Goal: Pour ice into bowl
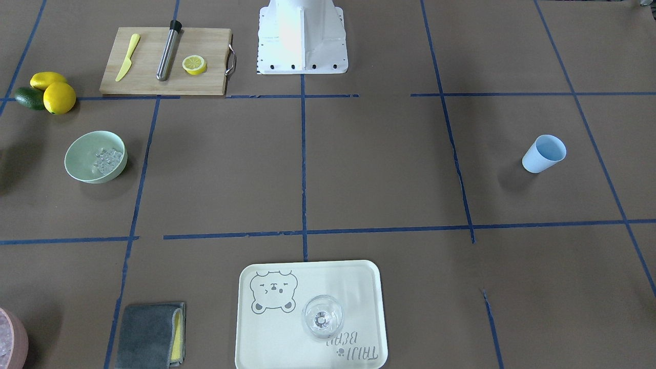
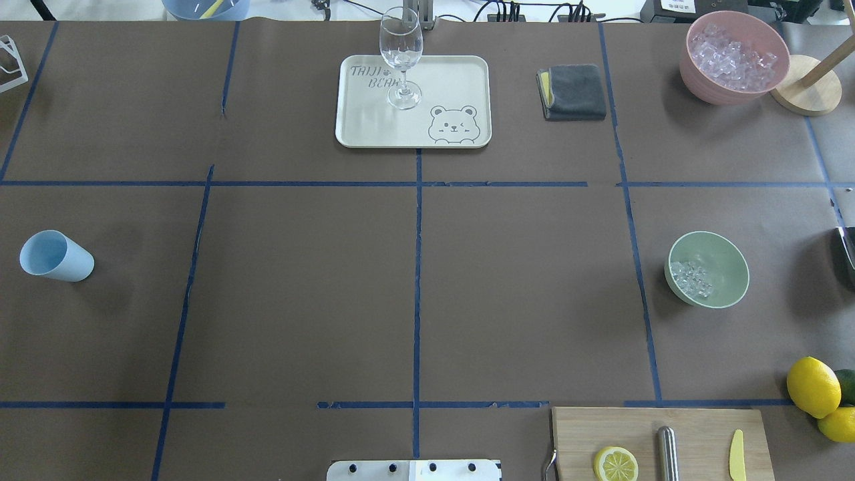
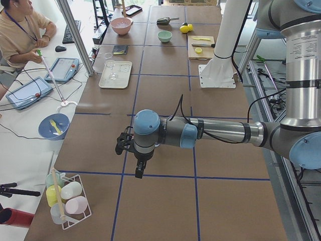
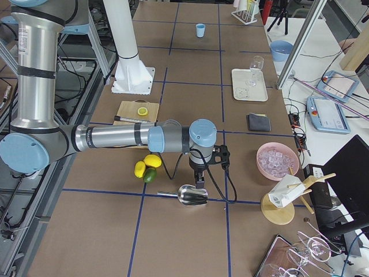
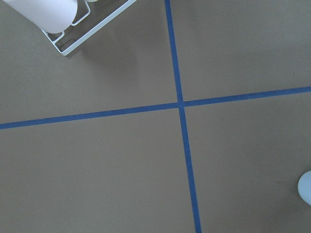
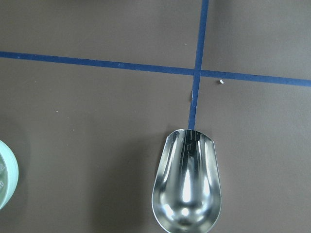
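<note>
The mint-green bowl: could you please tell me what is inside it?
A small heap of clear ice cubes sits inside the bowl, toward one side; the rest looks bare. The cubes hide the floor beneath them.

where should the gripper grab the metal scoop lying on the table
By its thin handle, coming from straight above and closing across it. The scoop lies flat on the table, hollow side up. Its body looks too wide and smooth to pinch, while the handle sticks out from the closed end with bare table on both sides.
</note>
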`<state>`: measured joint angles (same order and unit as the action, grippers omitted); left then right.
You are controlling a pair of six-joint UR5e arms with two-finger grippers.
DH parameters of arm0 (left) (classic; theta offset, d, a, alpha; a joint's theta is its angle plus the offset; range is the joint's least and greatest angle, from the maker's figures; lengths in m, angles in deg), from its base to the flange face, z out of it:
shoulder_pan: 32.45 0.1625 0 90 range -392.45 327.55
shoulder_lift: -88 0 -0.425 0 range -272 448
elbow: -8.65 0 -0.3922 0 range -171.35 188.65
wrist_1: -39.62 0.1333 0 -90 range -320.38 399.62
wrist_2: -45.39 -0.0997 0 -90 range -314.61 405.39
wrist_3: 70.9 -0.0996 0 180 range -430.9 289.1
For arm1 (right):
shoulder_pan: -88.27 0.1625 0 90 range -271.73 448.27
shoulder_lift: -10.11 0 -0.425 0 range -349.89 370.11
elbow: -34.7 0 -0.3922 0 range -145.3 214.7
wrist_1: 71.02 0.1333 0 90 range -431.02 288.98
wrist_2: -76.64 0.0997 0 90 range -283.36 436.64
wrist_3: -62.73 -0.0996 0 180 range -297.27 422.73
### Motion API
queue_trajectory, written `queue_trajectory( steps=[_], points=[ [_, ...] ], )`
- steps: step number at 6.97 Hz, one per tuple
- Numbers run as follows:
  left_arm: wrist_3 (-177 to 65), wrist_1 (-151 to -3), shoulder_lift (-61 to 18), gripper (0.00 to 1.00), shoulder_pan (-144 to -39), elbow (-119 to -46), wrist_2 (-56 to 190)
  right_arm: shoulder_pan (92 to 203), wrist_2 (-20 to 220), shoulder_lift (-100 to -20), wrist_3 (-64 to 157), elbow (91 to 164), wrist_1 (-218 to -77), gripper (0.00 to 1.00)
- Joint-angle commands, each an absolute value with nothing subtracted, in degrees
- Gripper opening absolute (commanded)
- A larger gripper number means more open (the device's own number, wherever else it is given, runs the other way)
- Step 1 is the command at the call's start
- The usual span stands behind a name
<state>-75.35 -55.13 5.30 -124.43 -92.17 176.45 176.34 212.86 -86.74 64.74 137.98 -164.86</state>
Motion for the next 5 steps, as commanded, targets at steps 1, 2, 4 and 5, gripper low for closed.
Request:
queue_trajectory(
  steps=[1, 2, 4, 5],
  points=[
    [-76.78, -55.22, 6.88, 1.0, -124.21, -92.51, 176.09, 176.33, 212.95, -86.92, 64.75, 138.06, -164.79, 1.0],
    [-76.87, -55.39, 6.88, 1.0, -124.12, -92.43, 176.09, 176.33, 213.04, -86.92, 64.66, 138.15, -164.88, 1.0],
    [-76.78, -55.39, 6.79, 1.0, -124.03, -92.51, 176.17, 176.33, 214.36, -87.01, 64.66, 138.06, -164.79, 1.0],
    [-76.78, -55.48, 6.18, 1.0, -123.94, -92.08, 176.09, 176.33, 214.45, -87.01, 64.66, 138.06, -164.79, 1.0]
  ],
)
